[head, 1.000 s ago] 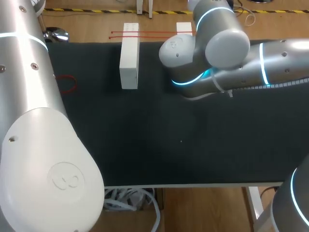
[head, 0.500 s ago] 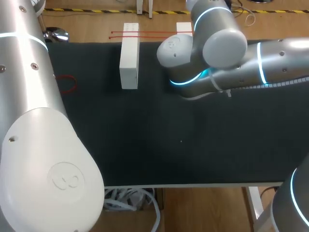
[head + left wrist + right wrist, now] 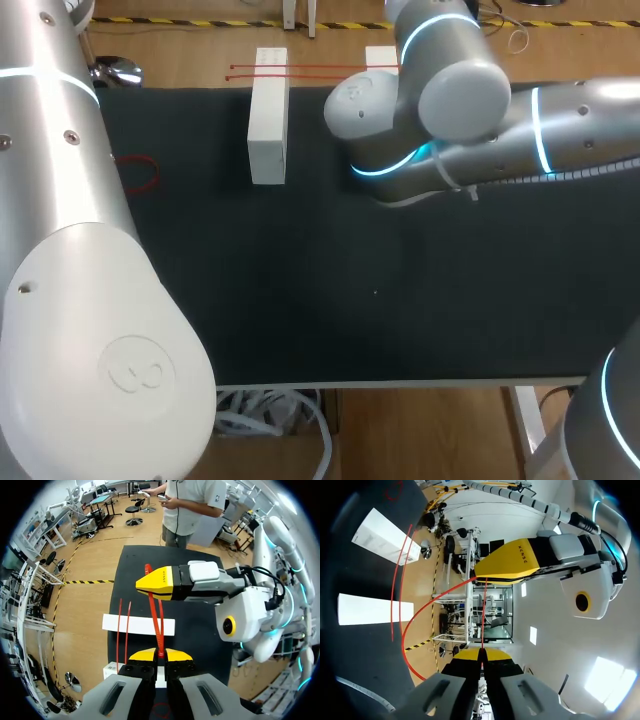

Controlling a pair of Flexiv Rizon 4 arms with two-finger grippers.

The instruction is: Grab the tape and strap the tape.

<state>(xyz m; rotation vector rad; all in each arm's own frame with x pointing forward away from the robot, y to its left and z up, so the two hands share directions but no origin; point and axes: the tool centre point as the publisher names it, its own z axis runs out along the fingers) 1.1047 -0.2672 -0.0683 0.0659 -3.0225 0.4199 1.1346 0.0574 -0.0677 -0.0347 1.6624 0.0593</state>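
A thin red strap (image 3: pixel 158 622) runs between my two grippers, held above the black mat. My left gripper (image 3: pixel 160 655) is shut on one end of it. Just ahead, my right gripper (image 3: pixel 161 583) has its yellow tips closed on the other end. In the right wrist view my right gripper (image 3: pixel 481 655) pinches the strap (image 3: pixel 483 615), which rises straight to the left gripper (image 3: pixel 506 563); a second run of the strap bows out to the side as a loop. In the head view neither gripper can be seen.
Two white blocks (image 3: pixel 268 118) (image 3: pixel 380 57) stand at the mat's far edge, with two more red straps (image 3: pixel 300 70) lying across them. A small red loop (image 3: pixel 140 172) lies on the mat beside my left arm (image 3: pixel 70 250). The near half of the mat (image 3: pixel 380 300) is bare.
My right arm has shifted slightly to the left and then stopped. Both grippers stay shut on the strap.
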